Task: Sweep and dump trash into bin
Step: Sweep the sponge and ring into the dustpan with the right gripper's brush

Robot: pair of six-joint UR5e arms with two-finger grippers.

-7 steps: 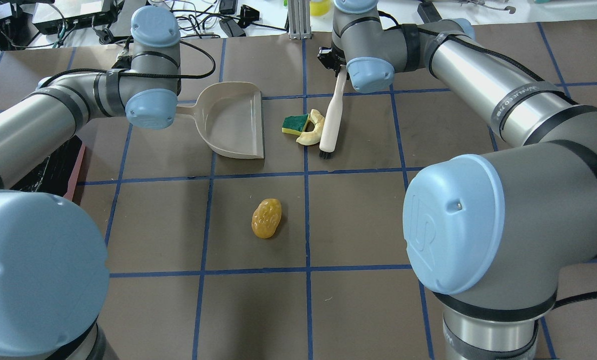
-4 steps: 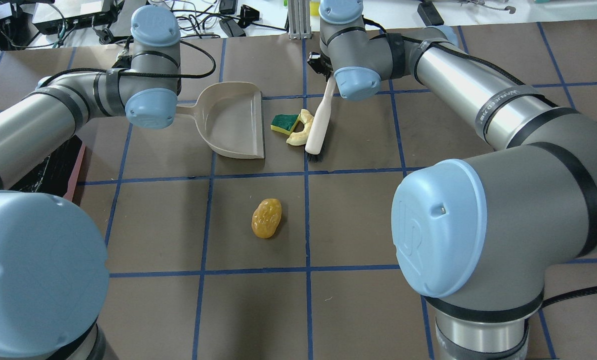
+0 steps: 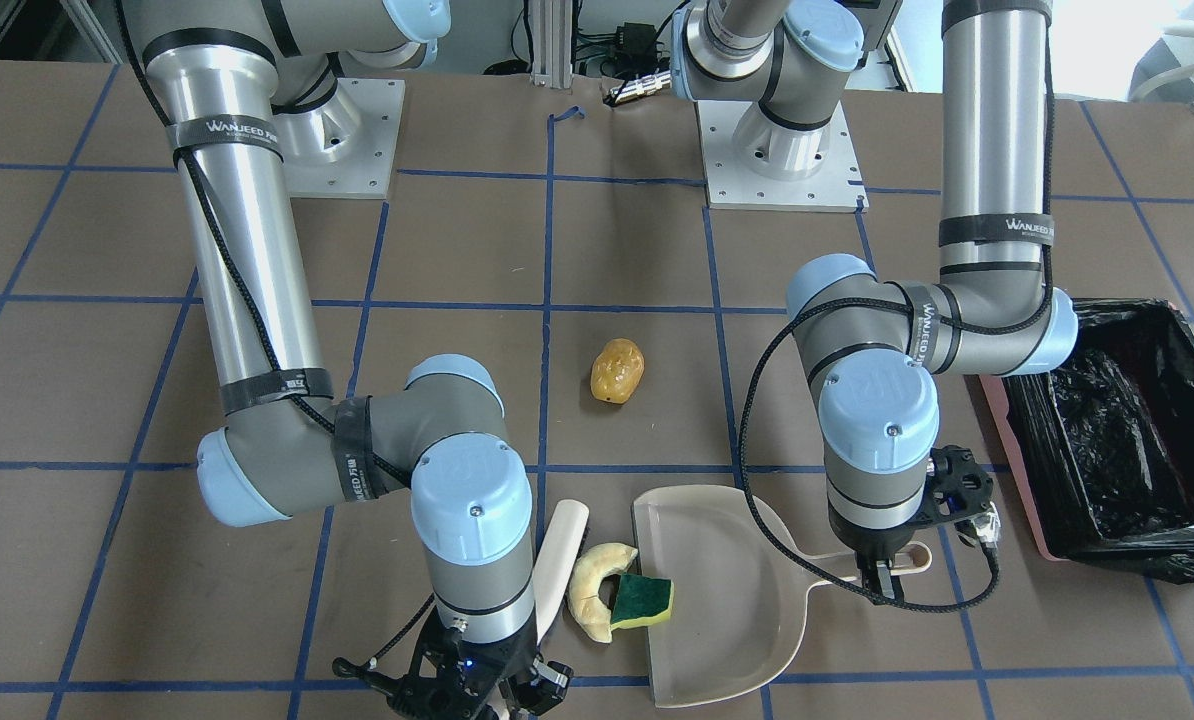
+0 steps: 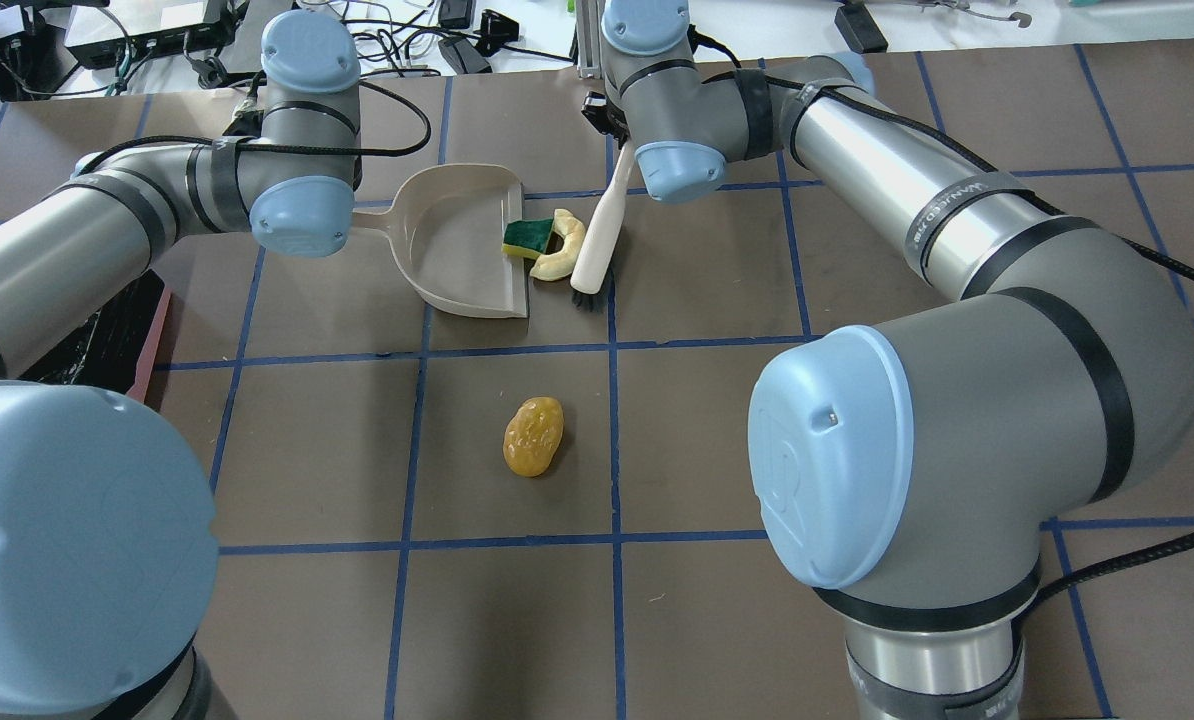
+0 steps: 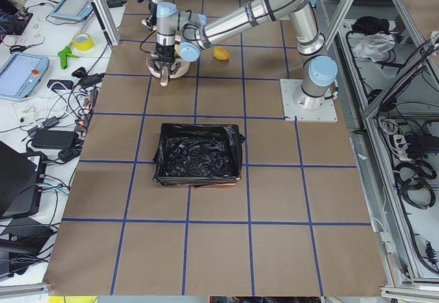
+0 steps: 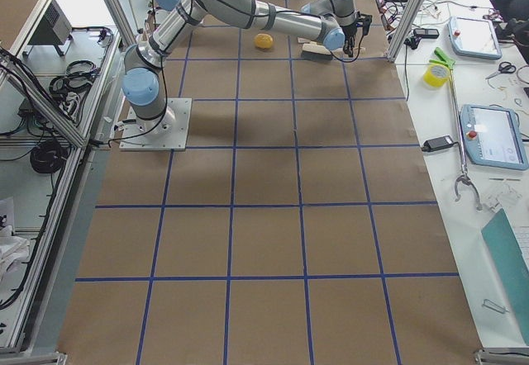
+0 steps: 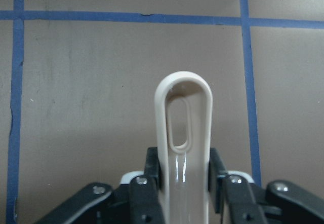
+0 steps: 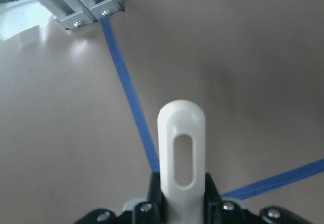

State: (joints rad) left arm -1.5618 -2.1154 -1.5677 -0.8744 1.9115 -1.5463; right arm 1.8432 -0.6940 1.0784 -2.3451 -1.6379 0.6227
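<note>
My left gripper (image 7: 185, 181) is shut on the handle of the beige dustpan (image 4: 462, 245), which rests flat on the table. My right gripper (image 8: 181, 186) is shut on the handle of a white brush (image 4: 597, 235), whose bristles touch the table. The green-topped sponge wedge (image 4: 524, 238) lies across the pan's open edge. The pale crescent piece (image 4: 560, 252) lies between the sponge and the brush, touching the brush. The tan potato-like lump (image 4: 533, 435) lies alone nearer the robot. The black-lined pink bin (image 3: 1117, 430) stands beyond the left arm.
In the overhead view, cables and equipment lie past the table's far edge (image 4: 157, 40), with a metal post (image 4: 597, 40) behind the brush. The bin's pink side (image 4: 152, 340) shows under my left arm. Blue tape lines grid the brown table.
My right arm has swept the brush left toward the dustpan, pushing the sponge and crescent with it. The sponge now lies on the pan's edge. The left arm, dustpan and lump stayed still.
</note>
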